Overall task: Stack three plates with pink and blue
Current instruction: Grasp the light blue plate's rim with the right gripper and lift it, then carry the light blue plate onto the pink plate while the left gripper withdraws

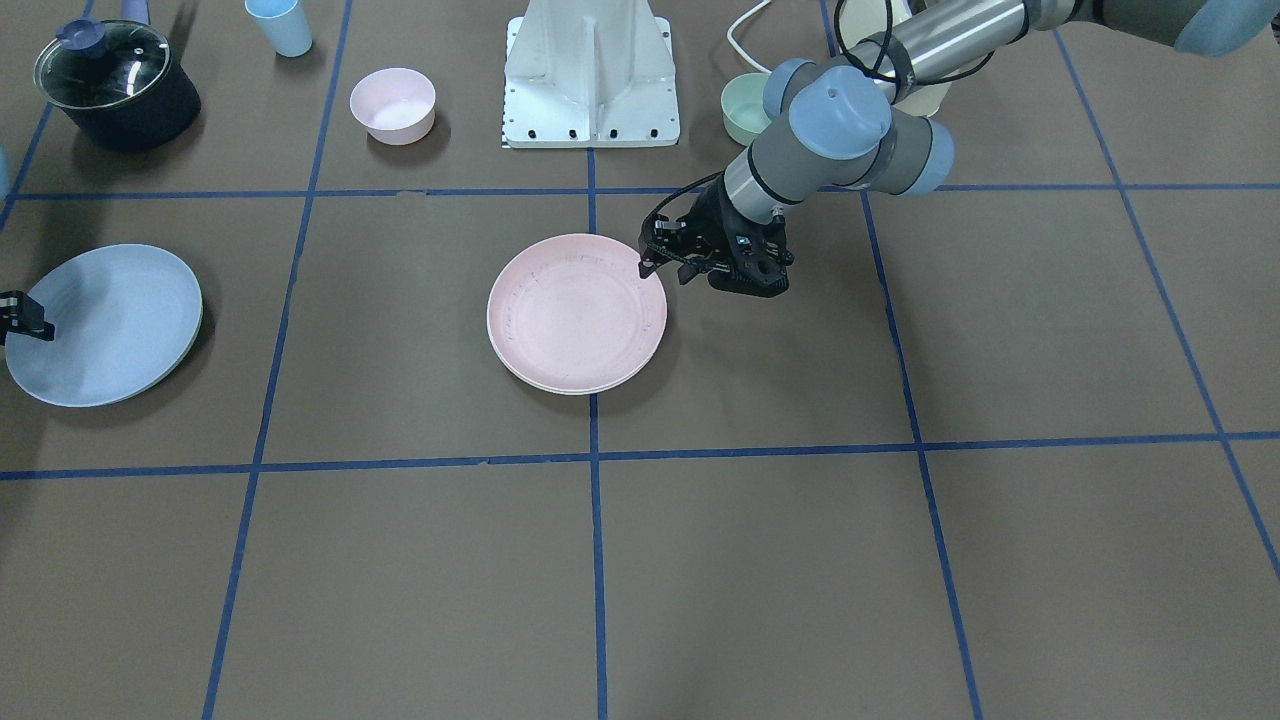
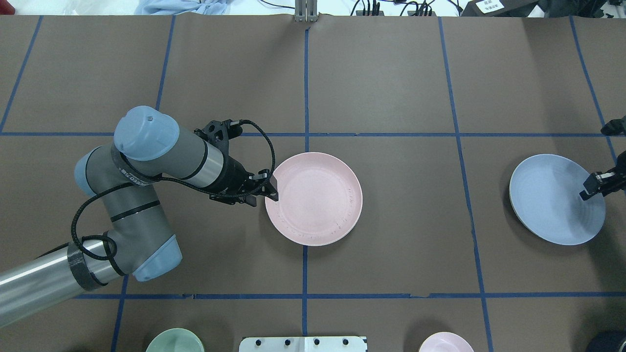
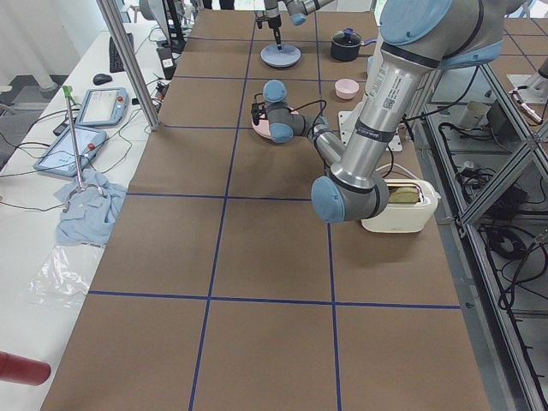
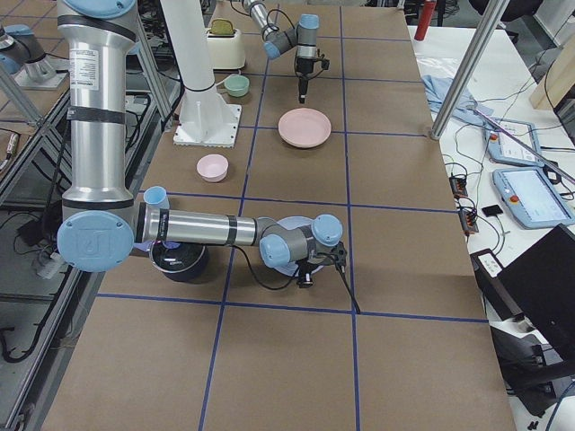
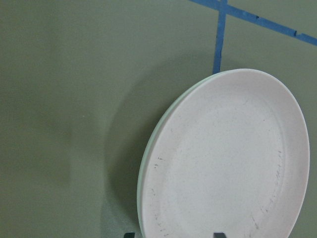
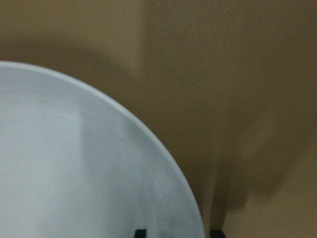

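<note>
- Pink plate (image 2: 318,200): lies mid-tabletop, stacked on the cream-white plate (image 1: 560,388), of which only a rim shows.
- Blue plate (image 2: 552,200): sits apart, on the robot's right.
- Left gripper (image 2: 271,188): fingers apart at the pink plate's rim, holding nothing.
- Right gripper (image 2: 594,185): fingers straddle the blue plate's rim; whether they clamp it, I cannot tell.
- Left arm lettering (image 2: 128,176): too small to read.
</note>
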Available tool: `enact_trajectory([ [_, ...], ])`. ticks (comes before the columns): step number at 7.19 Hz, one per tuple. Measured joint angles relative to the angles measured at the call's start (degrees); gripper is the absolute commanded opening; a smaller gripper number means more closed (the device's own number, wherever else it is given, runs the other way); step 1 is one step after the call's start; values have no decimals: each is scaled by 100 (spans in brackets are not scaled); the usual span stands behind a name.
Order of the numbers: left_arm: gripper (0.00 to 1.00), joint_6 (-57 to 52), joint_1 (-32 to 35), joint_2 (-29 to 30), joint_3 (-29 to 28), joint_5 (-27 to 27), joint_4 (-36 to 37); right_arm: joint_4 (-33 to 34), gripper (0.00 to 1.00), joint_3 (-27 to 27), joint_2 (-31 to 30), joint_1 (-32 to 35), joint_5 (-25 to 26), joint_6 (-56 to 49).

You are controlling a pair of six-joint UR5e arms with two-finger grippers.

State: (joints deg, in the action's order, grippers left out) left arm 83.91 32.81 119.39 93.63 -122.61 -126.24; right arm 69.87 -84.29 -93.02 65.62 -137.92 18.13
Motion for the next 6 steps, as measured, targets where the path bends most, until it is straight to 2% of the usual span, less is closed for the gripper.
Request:
enact_trajectory([
  [3,61,1,14,-28,57,0,0,15,0,-383,-59,127,-310,252],
  [6,59,-20,266,-220,372,-162,31,-7,0,-1435,234,135,-620,2552],
])
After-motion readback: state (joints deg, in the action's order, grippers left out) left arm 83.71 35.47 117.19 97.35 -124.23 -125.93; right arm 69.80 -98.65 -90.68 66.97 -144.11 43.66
